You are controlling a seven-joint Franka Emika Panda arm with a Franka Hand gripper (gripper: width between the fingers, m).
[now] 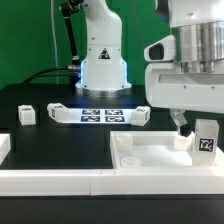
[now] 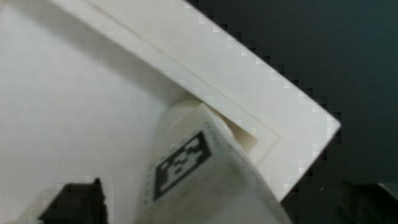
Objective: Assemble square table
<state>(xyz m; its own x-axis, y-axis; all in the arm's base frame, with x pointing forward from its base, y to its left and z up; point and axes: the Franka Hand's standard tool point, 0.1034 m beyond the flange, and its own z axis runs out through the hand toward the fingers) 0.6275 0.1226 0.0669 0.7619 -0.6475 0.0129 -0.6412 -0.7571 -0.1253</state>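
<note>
The square table's top (image 1: 150, 166) is a white tray with a raised rim, lying at the exterior view's lower right. One white leg (image 1: 206, 138) with a black-and-white tag stands in the tray's near right corner. My gripper (image 1: 198, 128) hangs over that leg, open, with a dark finger on either side and neither pressing on it. The wrist view shows the same leg (image 2: 199, 165) in the corner recess of the top (image 2: 98, 110). There my gripper (image 2: 214, 207) straddles the leg, and a gap shows beside one fingertip (image 2: 75, 205).
Three loose white legs (image 1: 25, 115) (image 1: 56, 111) (image 1: 140, 113) lie on the black table. The marker board (image 1: 100, 114) lies between them, in front of the arm's base (image 1: 102, 60). White border rails run along the front (image 1: 60, 185) and left (image 1: 4, 148).
</note>
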